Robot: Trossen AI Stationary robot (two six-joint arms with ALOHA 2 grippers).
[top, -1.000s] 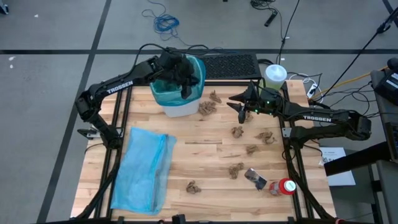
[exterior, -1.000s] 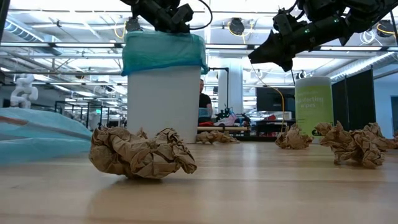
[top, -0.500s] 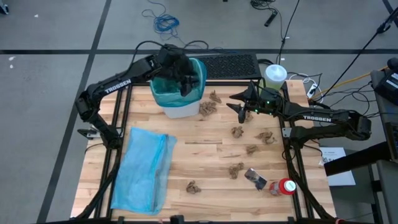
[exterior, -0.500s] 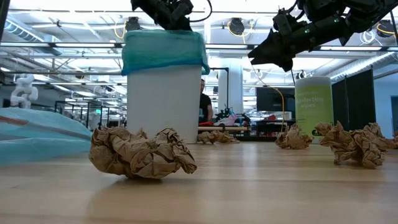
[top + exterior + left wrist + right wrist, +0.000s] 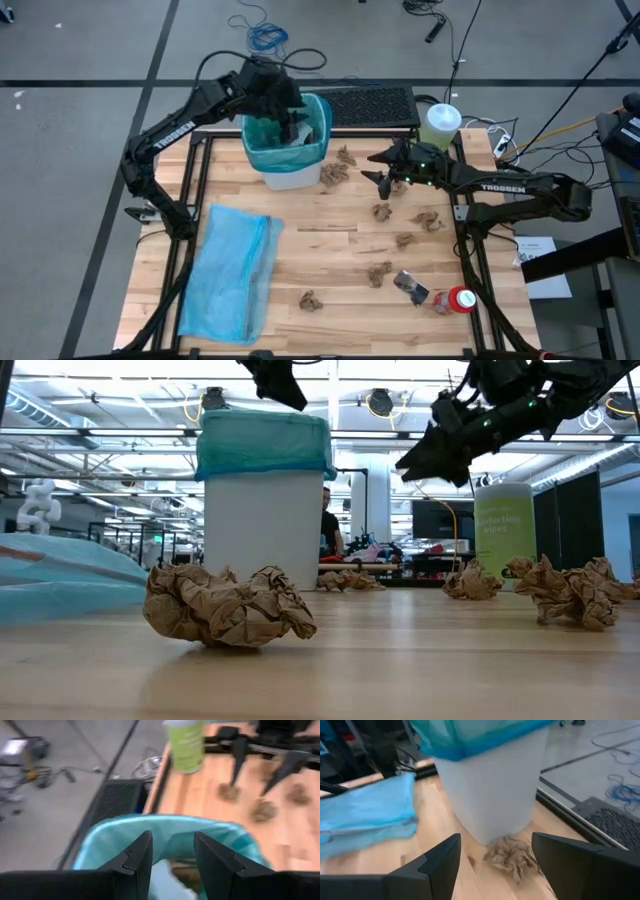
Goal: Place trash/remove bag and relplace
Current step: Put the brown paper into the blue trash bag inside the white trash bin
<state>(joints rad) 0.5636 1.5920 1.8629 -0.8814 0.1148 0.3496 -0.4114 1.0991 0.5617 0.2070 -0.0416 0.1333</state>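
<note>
both arms reach inward, left gripper (image 5: 288,120) and right gripper (image 5: 384,181) empty-jawed.

"TROSSEN" in white capitals along the left arm (image 5: 172,130) and again along the right arm (image 5: 500,188), both seen from above. On the green canister (image 5: 504,530) at table level, pale lettering, the lower word seemingly "wipes", the line above not legible. No other readable text, numbers or signs anywhere on the table or in the room behind.

Crumpled brown paper wads (image 5: 381,212) lie scattered on the table, while the teal-green bag (image 5: 262,157) lines the white bin.
</note>
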